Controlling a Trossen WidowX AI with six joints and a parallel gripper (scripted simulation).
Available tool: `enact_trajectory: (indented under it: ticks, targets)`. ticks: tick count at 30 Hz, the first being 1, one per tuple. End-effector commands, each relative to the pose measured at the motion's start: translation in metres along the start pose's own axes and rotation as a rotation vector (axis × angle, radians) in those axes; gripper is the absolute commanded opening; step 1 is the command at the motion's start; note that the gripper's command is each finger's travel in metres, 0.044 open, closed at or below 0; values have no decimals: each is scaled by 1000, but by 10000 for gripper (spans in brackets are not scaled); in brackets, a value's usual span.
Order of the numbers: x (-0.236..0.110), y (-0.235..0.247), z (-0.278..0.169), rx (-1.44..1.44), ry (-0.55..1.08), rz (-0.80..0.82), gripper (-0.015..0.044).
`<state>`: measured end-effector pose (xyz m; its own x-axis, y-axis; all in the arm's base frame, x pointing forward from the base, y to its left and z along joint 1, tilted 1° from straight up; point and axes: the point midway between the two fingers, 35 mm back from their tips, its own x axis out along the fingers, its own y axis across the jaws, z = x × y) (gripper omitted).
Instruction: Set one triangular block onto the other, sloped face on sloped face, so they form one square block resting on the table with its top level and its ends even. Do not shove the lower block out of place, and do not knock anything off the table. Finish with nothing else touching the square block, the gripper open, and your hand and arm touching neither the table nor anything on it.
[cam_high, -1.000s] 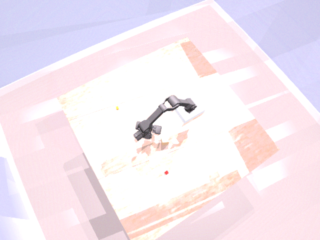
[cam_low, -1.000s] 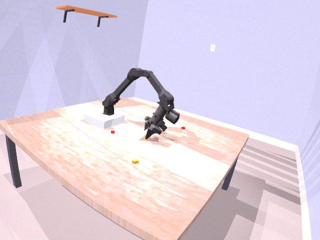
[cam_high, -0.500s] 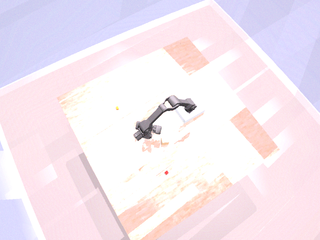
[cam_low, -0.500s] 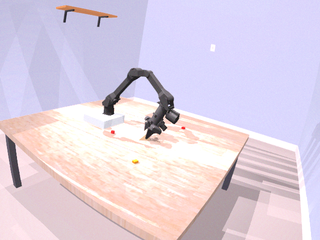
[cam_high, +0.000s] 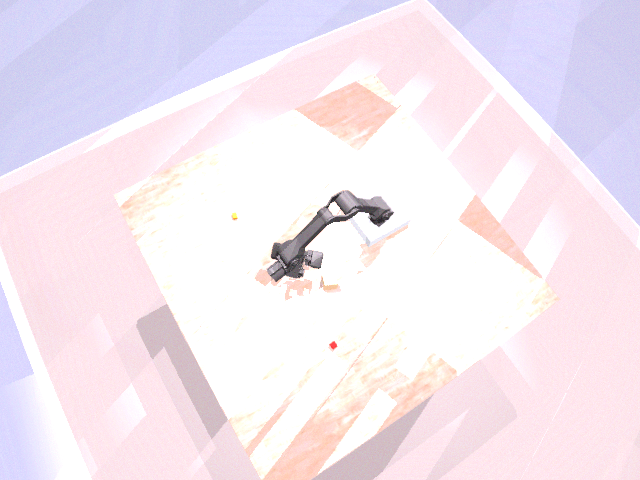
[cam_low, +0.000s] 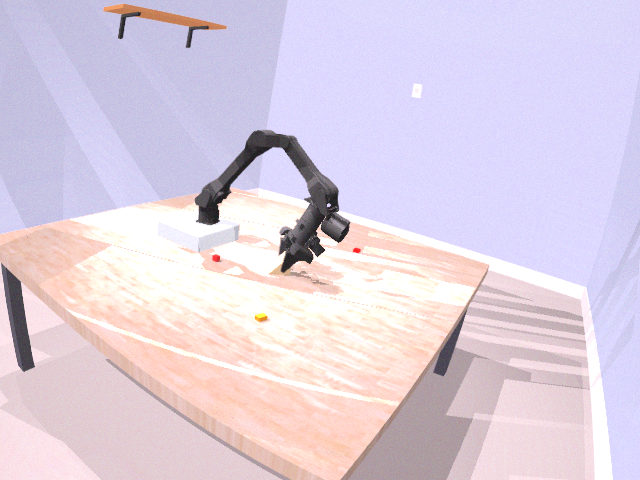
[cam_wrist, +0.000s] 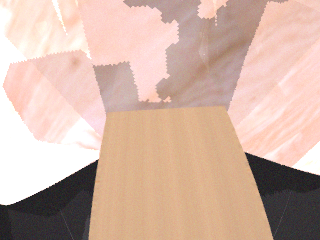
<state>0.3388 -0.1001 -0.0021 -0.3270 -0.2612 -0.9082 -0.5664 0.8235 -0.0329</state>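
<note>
Clamping the tan block (cam_wrist: 179, 194) at table (cam_low: 361, 351) level, the gripper (cam_low: 293, 258) is needing a straight, level lift to avoid twisting the block in the jaws
</note>
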Motion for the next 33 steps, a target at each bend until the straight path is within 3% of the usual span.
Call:
enact_trajectory:
  ticks: [1, 24, 33]
  targets:
    - [-2, -1, 0, 1, -3, -3, 0]
    - [0, 0, 0, 0, -6, 0, 0]
    - [-5, 0, -15, -1, -229, 1, 0]
